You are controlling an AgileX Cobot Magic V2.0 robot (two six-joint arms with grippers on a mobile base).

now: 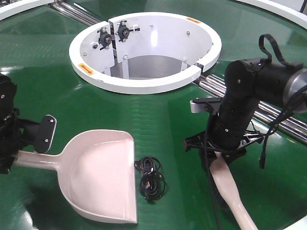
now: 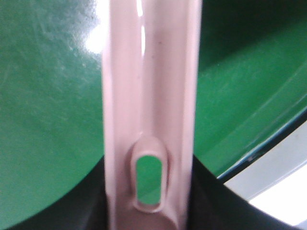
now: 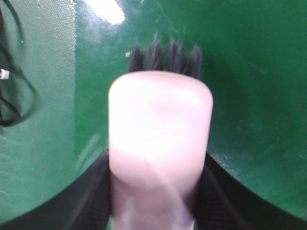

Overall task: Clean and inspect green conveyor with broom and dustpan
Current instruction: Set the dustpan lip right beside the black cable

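The dustpan [image 1: 98, 172] is lying flat on the green conveyor [image 1: 48, 86] at the near left. Its wide scoop is showing only smooth pale pink plastic inside, and its straight front lip is facing right. A small coil of black cable [image 1: 151, 179] is sitting on the belt just beside that lip, outside the scoop.

The left gripper [image 1: 36, 151] is clamping the dustpan's handle [image 2: 151, 120]. In the left wrist view, the handle is running up between the dark fingers, with green showing through its hang hole [image 2: 148, 179].

Further back, the white ring [image 1: 144, 86] is opening onto a grey floor, with two black knobs [image 1: 124, 32] on its inner wall. Chrome roller bars [image 1: 268, 117] are running off to the right behind it.

The right gripper [image 1: 223, 153] is pointing down over the belt on the right and gripping the broom [image 1: 235, 196], a narrow pale pink brush slanting toward the near edge. In the right wrist view, the broom's rounded end is glaring almost white, with its dark bristles [image 3: 168, 57] poking out beyond it above the glossy green.
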